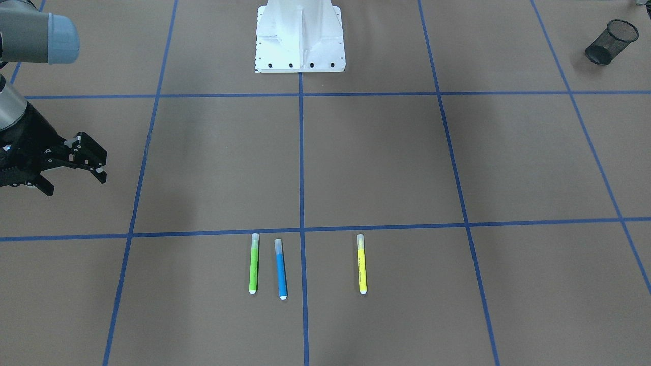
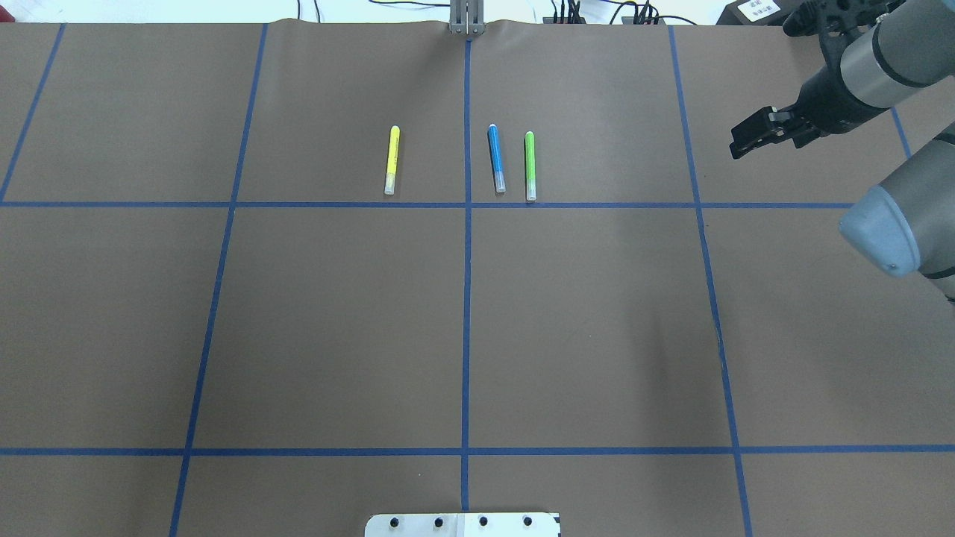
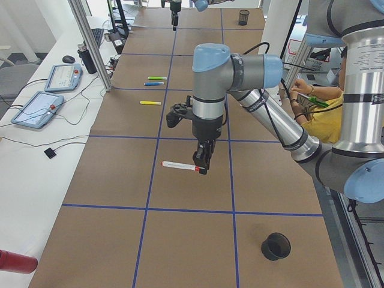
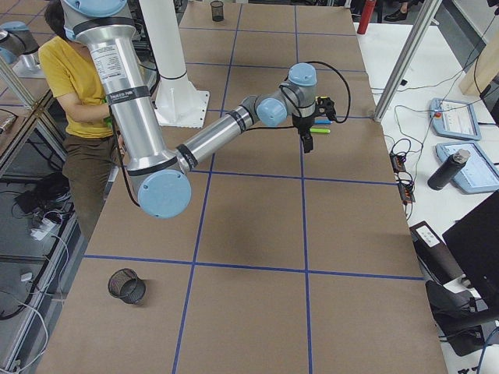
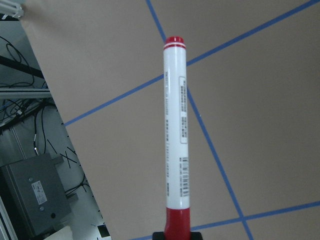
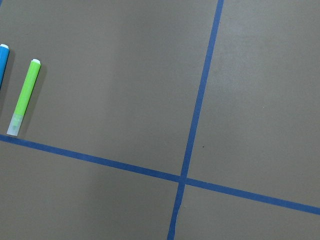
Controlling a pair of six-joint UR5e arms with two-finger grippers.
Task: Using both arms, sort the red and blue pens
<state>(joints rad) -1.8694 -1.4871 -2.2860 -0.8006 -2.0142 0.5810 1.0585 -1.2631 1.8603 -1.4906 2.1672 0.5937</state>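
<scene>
The red pen [image 5: 176, 130], white-barrelled with print, hangs level above the table, held by its red cap in my left gripper [image 5: 177, 236]. In the exterior left view the left gripper [image 3: 202, 167] points down with the red pen [image 3: 179, 165] sticking out sideways. The blue pen [image 2: 496, 158] lies on the far table between a green marker [image 2: 530, 165] and a yellow one [image 2: 391, 159]. My right gripper [image 2: 750, 134] hovers open and holds nothing, well to the right of these. Its wrist view shows the green marker [image 6: 24, 97] and the blue pen's end [image 6: 2, 65].
A black mesh cup [image 1: 610, 41] sits near the table corner on my left side; another mesh cup [image 4: 127, 286] stands on my right side. The white pedestal [image 1: 300, 35] is bolted at the near middle. A person in a yellow shirt [image 4: 74, 78] stands behind the robot.
</scene>
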